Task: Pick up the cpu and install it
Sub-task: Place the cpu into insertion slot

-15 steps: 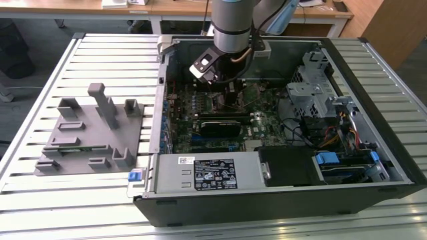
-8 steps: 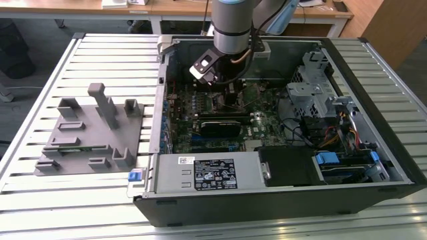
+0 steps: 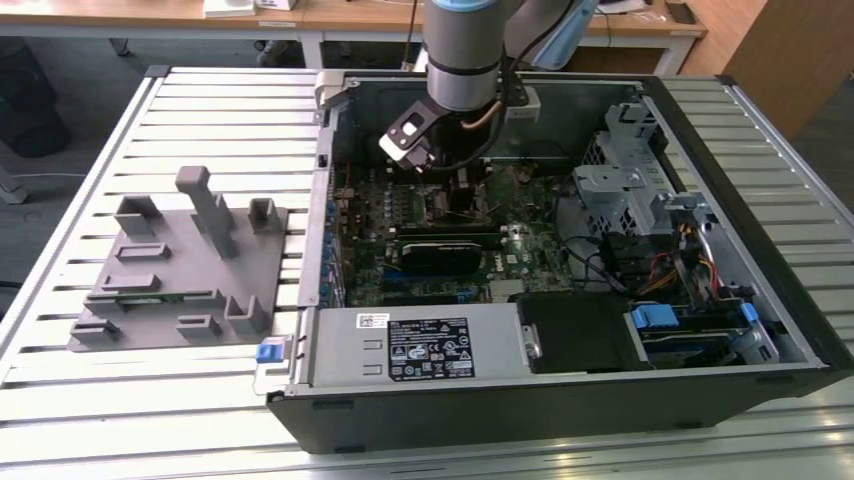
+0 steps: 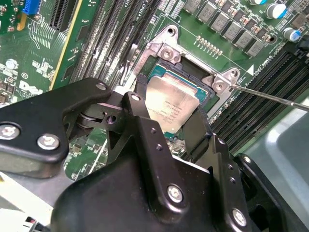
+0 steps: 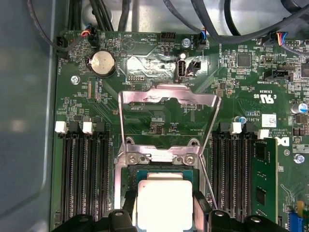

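We judge the installing step is in hand. The gripper (image 4: 170, 104) has its fingers (image 4: 141, 104) pinching the cpu (image 4: 171, 108) by two opposite edges, right at the open socket (image 5: 159, 158) inside the computer case (image 3: 534, 420). The socket's hold-down plate (image 5: 169, 96) is flipped up. Seating calls for keeping the cpu level and square to the socket. The grey fixture (image 3: 160, 310) sits well apart on the bench (image 3: 80, 420).

Exterior view: high, looks down on open case (image 3: 561, 405). Both wrist views: close above board (image 5: 231, 87), share socket (image 4: 166, 48).
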`<control>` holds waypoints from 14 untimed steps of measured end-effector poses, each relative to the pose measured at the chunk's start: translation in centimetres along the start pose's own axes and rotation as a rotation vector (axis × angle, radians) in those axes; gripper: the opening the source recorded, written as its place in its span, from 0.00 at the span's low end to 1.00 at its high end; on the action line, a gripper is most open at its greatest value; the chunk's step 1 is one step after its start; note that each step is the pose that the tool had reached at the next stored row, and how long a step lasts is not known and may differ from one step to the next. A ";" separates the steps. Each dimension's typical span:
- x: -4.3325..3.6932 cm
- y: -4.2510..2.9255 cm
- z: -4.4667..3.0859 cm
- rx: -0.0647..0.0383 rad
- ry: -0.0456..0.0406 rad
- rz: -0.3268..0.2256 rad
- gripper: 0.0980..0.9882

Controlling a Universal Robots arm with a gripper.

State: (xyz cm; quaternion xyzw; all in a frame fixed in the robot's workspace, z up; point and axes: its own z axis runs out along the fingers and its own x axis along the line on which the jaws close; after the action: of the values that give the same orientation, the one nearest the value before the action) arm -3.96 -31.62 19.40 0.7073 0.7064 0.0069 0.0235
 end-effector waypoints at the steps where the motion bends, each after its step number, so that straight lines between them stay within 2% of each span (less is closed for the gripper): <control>1: 0.01 0.00 0.04 0.000 0.0000 0.000 0.50; 14: 0.01 0.00 0.06 0.000 -0.0013 0.000 0.51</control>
State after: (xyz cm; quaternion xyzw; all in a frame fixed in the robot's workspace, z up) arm -3.96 -31.61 19.33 0.7073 0.7065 0.0065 0.0240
